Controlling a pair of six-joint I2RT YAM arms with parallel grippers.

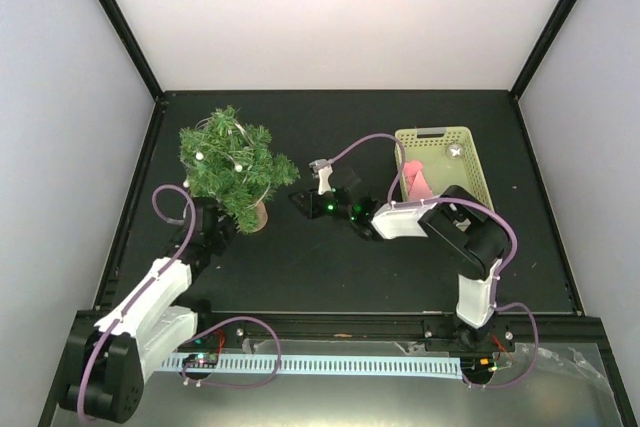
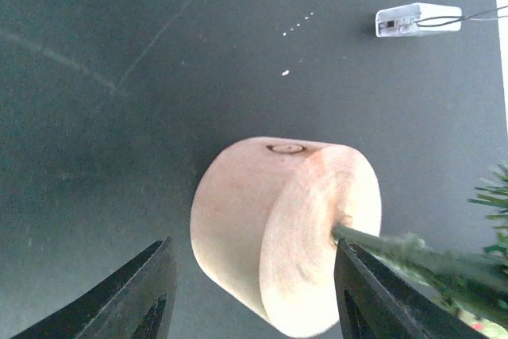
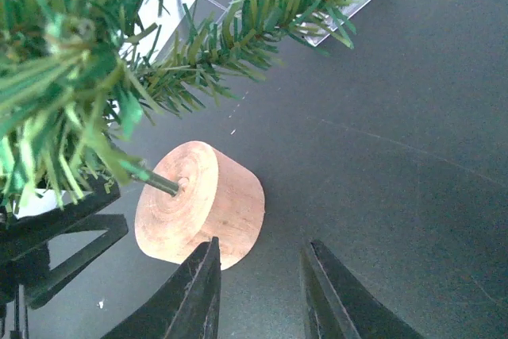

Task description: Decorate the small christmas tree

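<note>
The small christmas tree (image 1: 235, 165) stands at the left middle of the black table on its round light-wood base (image 1: 256, 217). A thin wire with white beads is wound round it. My left gripper (image 2: 254, 291) is open, its jaws wide on either side of the wood base (image 2: 286, 228), with the trunk (image 2: 413, 256) by the right finger. My right gripper (image 3: 262, 291) is open and empty, just right of the base (image 3: 198, 204) and under the low branches (image 3: 79, 77). In the top view it (image 1: 305, 202) sits right of the tree.
A small white battery box (image 1: 322, 175) lies under the tree; it also shows in the left wrist view (image 2: 417, 20). A pale green lattice basket (image 1: 470, 162) at the right holds a pink item (image 1: 417, 183) and a silver ornament (image 1: 455, 150).
</note>
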